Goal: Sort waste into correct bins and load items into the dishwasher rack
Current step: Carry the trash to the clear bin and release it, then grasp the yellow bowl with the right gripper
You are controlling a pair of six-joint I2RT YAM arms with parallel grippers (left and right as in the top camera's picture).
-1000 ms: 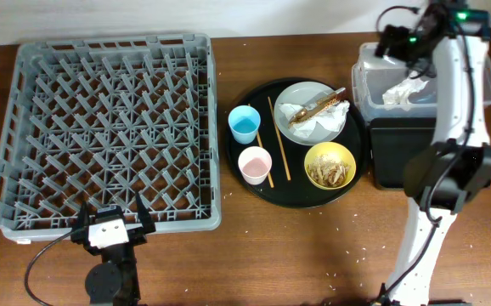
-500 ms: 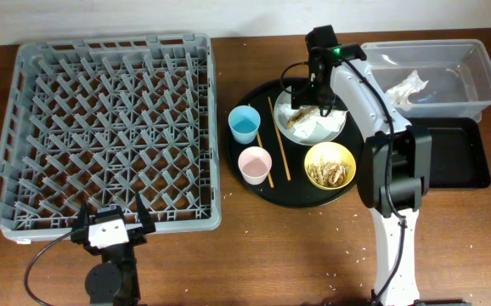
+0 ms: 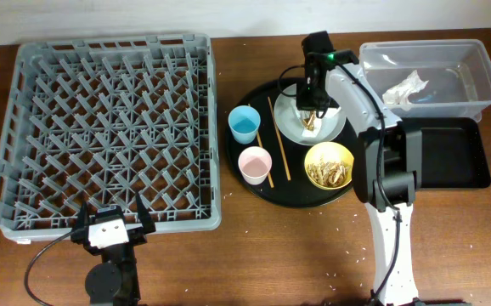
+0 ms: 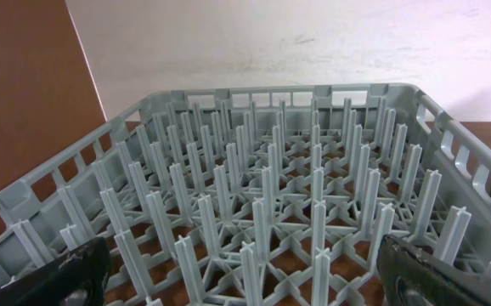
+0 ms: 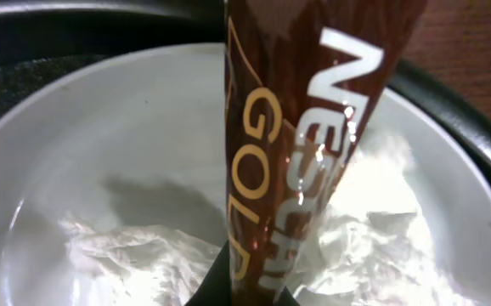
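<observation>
Overhead, everything can be placed against the round black serving tray point(image 3: 296, 192) at mid-table. Far to its left sits the grey dishwasher rack point(image 3: 110, 41), whose right wall is just beside the tray's left rim. Left of the tray and nearer the table's front edge, the left gripper point(image 3: 114, 217) hangs at the rack's front wall with its fingers spread wide. The left wrist view shows a dark finger point(image 4: 59, 276) at each lower corner, with rack pegs between them.

On the tray's left part stand the light-blue cup point(image 3: 245, 124) and, in front of it, the pink cup point(image 3: 255, 164). The chopsticks point(image 3: 280, 143) lie just right of the cups, roughly parallel, one of them against the pink cup. On the tray's far right part lies the white plate point(image 3: 286, 121), and the right gripper point(image 3: 313, 109) hovers over it, hiding much of it from above. The right wrist view shows this gripper pinched narrow on the lower end of the brown-and-gold snack wrapper point(image 5: 305, 127). The wrapper stands upright over a crumpled napkin point(image 5: 143, 255) on the plate.

On the tray's near right sits the yellow bowl point(image 3: 350, 155), holding tan food scraps point(image 3: 329, 172). The right arm point(image 3: 390, 161) crosses the tray's right rim and covers the left end of the black bin tray point(image 3: 454, 153), which lies to the right of the serving tray. Behind that bin, the clear tub point(image 3: 424, 46) holds another napkin point(image 3: 404, 87).
</observation>
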